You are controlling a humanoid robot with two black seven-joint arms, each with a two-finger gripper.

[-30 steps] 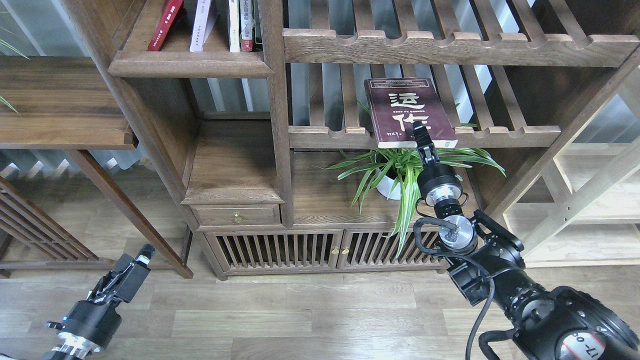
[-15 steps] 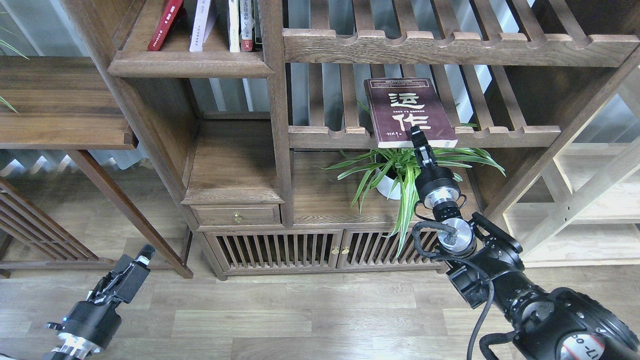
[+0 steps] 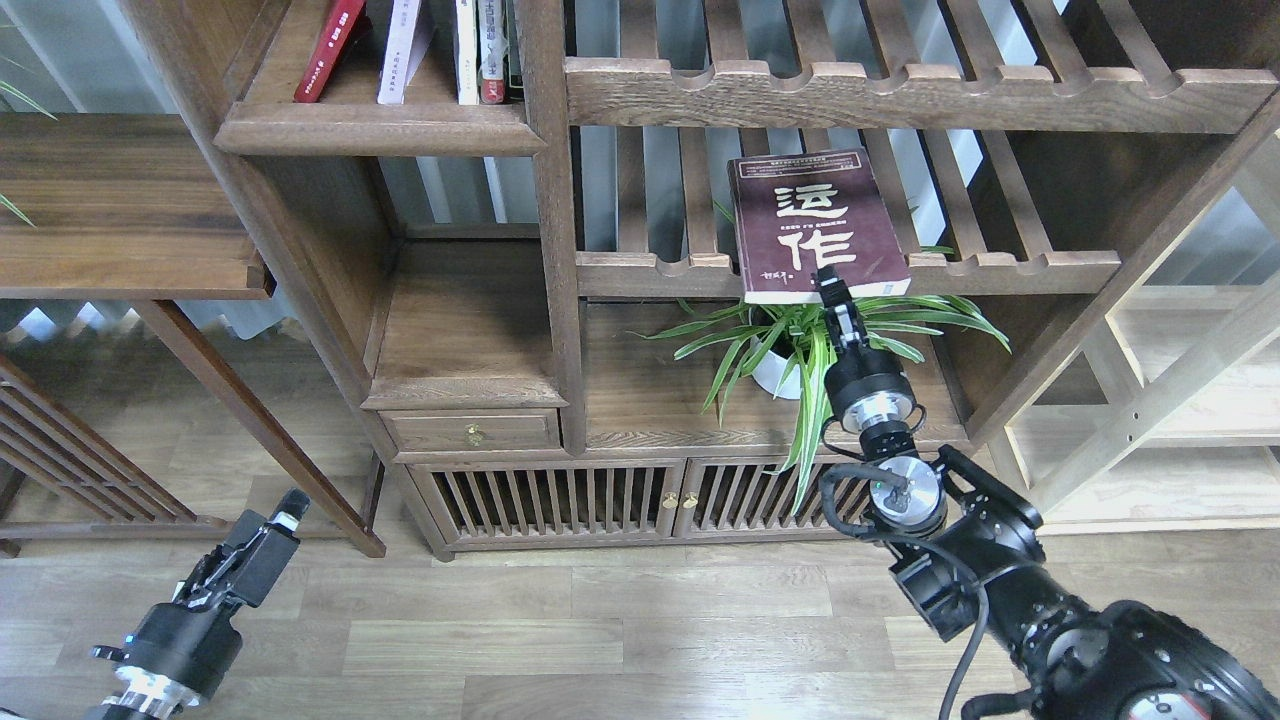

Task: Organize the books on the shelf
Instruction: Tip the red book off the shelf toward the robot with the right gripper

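While my right gripper (image 3: 832,288) sits at the near bottom edge of the maroon book (image 3: 815,225), its fingers show end-on and dark, so I cannot tell how far apart the jaws stand, nor whether they have hold of the cover or only touch it. The tip overlaps the lower edge of the book, just right of centre.

The maroon book lies face up on the slatted rack (image 3: 1000,270), its near edge overhanging the scalloped front rail. Large white Chinese characters run down the cover; the pale page block shows along the bottom edge. It sits slightly skewed, top leaning left.

Below the rack, a potted plant (image 3: 790,350) with striped green leaves stands on the cabinet top (image 3: 650,400), and my right arm crosses in front of its leaves.

My left gripper (image 3: 285,515) hangs low over the floor (image 3: 600,620), well apart from the furniture; its jaws have nothing between them, though I cannot tell for certain how far apart they stand.

On the dark-brown shelf (image 3: 380,128) at upper left, a red book (image 3: 330,50) leans to the right, a lavender-white book (image 3: 400,50) tilts beside it, and a white book (image 3: 467,50) stands upright against the post with further spines beside it.
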